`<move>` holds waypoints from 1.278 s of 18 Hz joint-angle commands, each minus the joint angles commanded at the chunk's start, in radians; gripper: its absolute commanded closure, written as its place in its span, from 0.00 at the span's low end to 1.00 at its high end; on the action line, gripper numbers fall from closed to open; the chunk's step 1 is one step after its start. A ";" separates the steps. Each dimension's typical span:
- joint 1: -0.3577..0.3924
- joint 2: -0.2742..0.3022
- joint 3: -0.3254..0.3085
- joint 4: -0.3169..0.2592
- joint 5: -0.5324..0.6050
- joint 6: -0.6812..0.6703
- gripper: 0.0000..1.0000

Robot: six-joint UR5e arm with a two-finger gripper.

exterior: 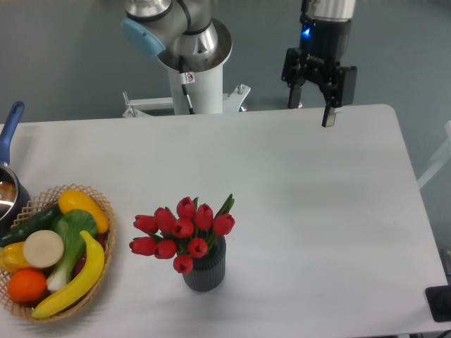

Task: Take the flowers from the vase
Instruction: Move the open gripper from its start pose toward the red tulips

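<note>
The flowers (183, 234), a bunch of red tulip buds with green leaves, stand in the vase (205, 271), a small dark ribbed cylinder near the table's front, left of centre. My gripper (311, 115) hangs high over the far right edge of the table, well away from the vase. Its two fingers point down and stand apart, open, with nothing between them.
A wicker basket (96, 282) with a banana, orange, lemon and green vegetables sits at the front left. A pot with a blue handle (10, 134) pokes in at the left edge. The arm's white base (198, 88) stands behind the table.
</note>
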 joint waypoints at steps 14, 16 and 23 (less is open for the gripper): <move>-0.024 0.017 -0.126 0.089 -0.215 -0.252 0.00; -0.052 0.015 -0.153 0.094 -0.233 -0.252 0.00; -0.093 0.012 -0.169 0.103 -0.236 -0.432 0.00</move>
